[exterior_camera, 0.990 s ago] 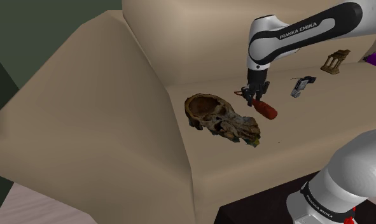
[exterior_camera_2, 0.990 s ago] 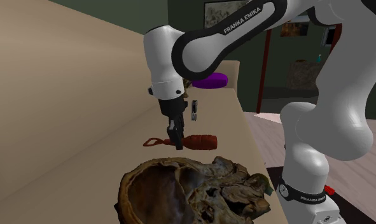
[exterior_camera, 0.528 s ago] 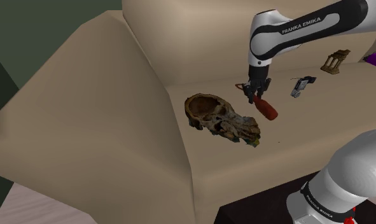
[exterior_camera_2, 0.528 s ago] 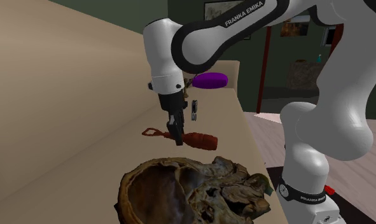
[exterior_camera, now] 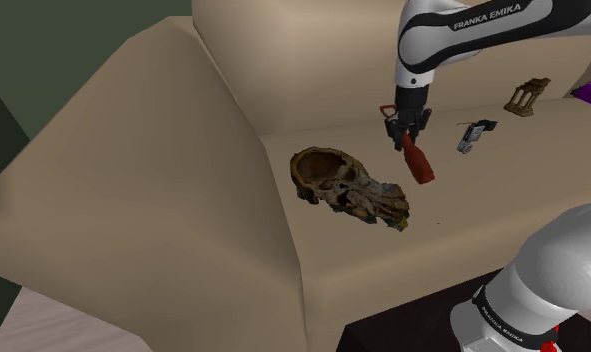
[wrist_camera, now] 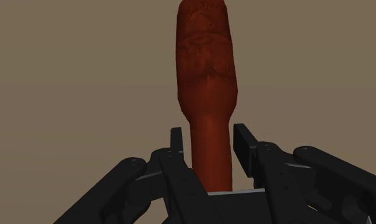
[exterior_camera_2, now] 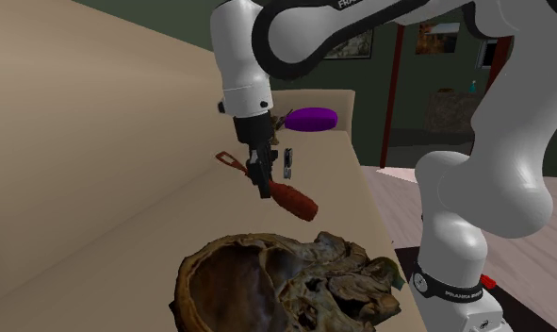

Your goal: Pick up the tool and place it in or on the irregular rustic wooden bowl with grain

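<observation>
Higher and steeper than a second ago, the red tool hangs over the sofa, its thin neck clamped in the jaws and its fat end pointing down-right. The wooden bowl sits to the lower left in the shoulder view.

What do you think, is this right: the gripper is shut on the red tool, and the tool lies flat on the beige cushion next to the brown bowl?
One thing is wrong. The gripper is shut on the red tool, but the tool does not lie flat: it is tilted, its gripped end raised off the beige cushion, next to the brown bowl. The second exterior view shows it.
</observation>
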{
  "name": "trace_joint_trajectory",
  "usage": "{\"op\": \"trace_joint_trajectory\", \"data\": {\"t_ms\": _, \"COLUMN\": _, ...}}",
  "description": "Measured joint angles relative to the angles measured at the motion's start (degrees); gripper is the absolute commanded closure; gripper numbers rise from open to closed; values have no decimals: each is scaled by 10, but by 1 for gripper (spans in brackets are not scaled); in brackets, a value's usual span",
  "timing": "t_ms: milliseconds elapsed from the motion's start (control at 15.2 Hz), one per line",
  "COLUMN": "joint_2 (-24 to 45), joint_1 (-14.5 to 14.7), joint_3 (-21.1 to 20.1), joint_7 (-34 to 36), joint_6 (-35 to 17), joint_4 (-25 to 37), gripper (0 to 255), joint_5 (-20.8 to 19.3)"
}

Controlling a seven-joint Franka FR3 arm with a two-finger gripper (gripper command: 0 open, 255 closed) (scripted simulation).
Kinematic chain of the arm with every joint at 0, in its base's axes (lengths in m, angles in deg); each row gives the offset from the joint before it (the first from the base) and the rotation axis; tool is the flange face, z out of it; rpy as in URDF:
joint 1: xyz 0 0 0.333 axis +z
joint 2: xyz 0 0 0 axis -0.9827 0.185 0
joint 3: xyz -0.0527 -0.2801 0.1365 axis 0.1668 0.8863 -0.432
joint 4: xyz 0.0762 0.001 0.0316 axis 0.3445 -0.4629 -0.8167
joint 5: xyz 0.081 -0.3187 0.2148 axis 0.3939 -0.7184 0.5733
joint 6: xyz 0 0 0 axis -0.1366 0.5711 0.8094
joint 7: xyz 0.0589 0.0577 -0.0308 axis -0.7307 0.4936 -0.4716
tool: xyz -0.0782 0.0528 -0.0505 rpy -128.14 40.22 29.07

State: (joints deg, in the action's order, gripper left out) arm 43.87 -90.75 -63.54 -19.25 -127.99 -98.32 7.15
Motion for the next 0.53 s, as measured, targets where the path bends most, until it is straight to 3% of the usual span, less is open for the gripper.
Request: {"op": "trace_joint_trajectory", "data": {"t_ms": 528, "joint_2": -9, "joint_1": 1, "joint_3": -2, "joint_7": -5, "joint_6": 64, "joint_4": 55, "gripper": 255, "joint_5": 2}}
